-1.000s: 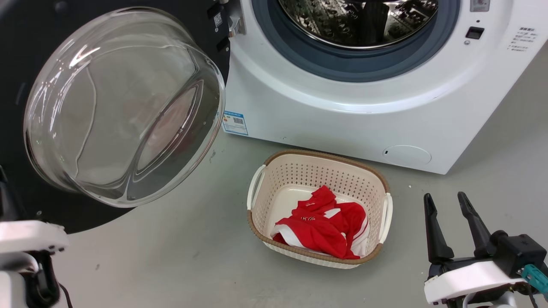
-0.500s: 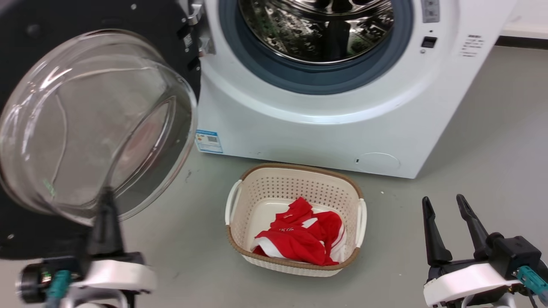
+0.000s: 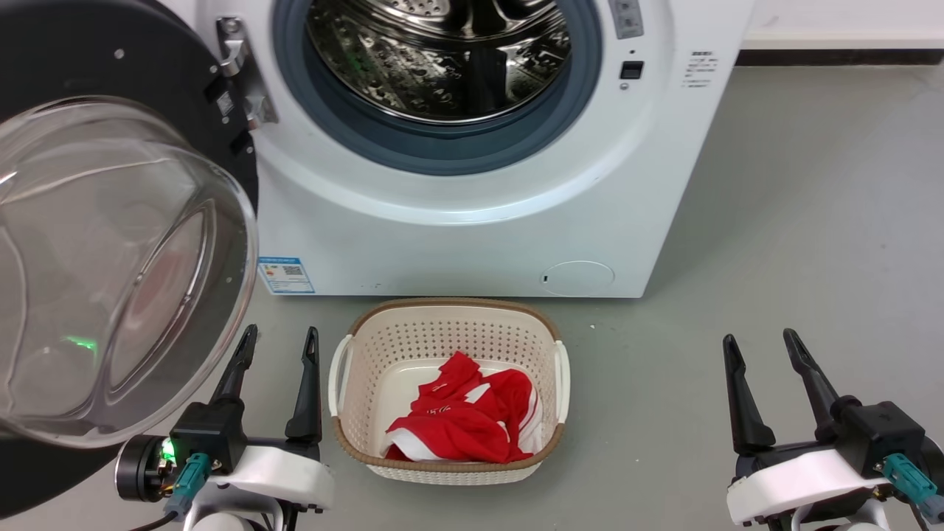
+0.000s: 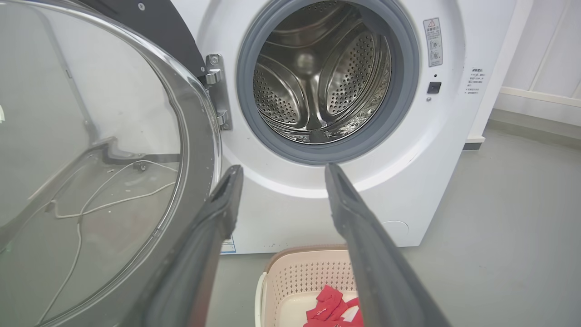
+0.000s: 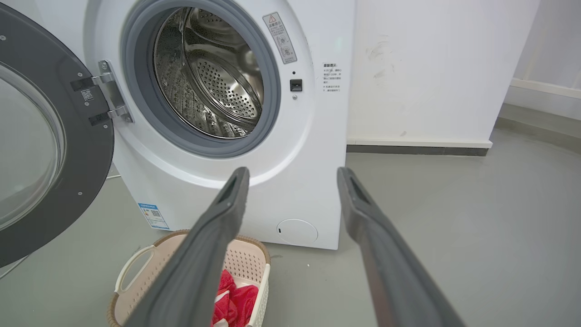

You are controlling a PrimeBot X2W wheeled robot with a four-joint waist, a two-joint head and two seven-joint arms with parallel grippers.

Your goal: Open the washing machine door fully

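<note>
Two splayed grippers, one washing machine door

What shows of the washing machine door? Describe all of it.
The washing machine door is round, glossy black, with a clear bulging glass bowl at its centre. It hangs wide open on a metal hinge, left of the washing machine. The open left hand sits close by its lower rim; contact unclear.
</note>
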